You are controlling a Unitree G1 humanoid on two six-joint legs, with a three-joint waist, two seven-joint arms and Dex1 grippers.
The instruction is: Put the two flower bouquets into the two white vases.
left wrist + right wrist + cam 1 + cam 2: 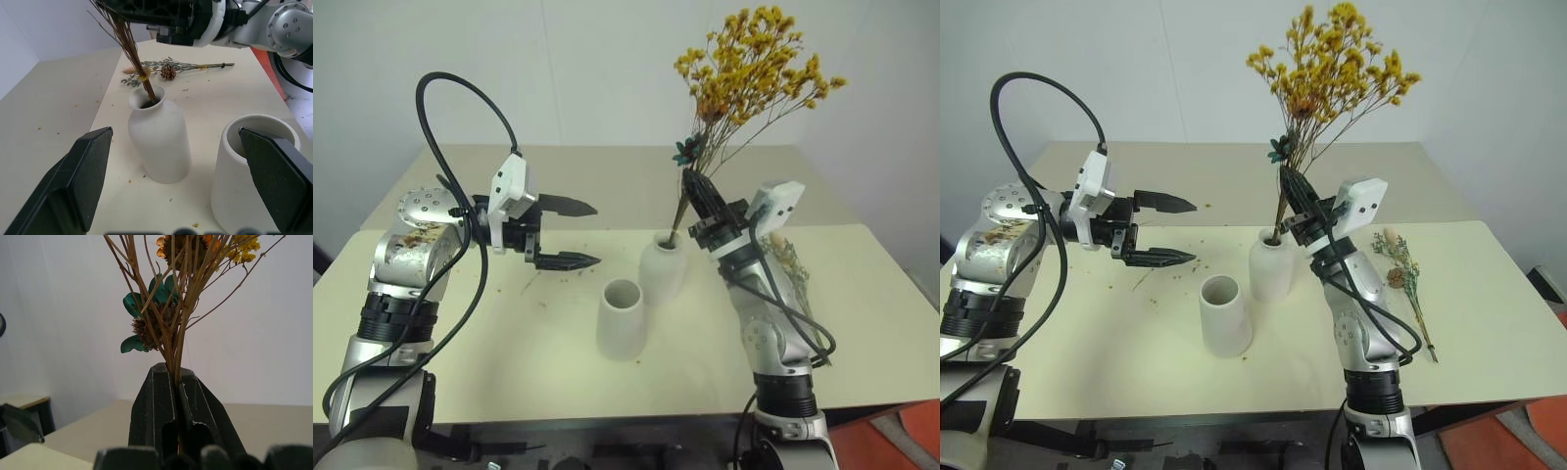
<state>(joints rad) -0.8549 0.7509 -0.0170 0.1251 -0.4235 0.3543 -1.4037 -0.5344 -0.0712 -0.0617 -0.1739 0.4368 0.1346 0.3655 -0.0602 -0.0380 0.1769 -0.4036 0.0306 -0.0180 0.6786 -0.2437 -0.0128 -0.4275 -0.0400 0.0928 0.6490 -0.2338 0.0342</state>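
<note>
My right gripper (1291,186) is shut on the stems of the bushy yellow-orange bouquet (1332,59), and the stem ends reach into the mouth of the narrow-necked white vase (1271,264). The wide-mouthed cylinder vase (1224,315) stands empty just in front and to the left of it. The sparser grey-green bouquet (1402,274), with its pinecone, lies flat on the table to the right of my right arm. My left gripper (1180,231) hangs open to the left of the vases, pointing toward them with nothing between its fingers.
The cream table (1087,333) carries small scattered flower crumbs near my left gripper. A second table (1214,166) stands behind, against the white wall. A black cable (1028,117) loops above my left arm.
</note>
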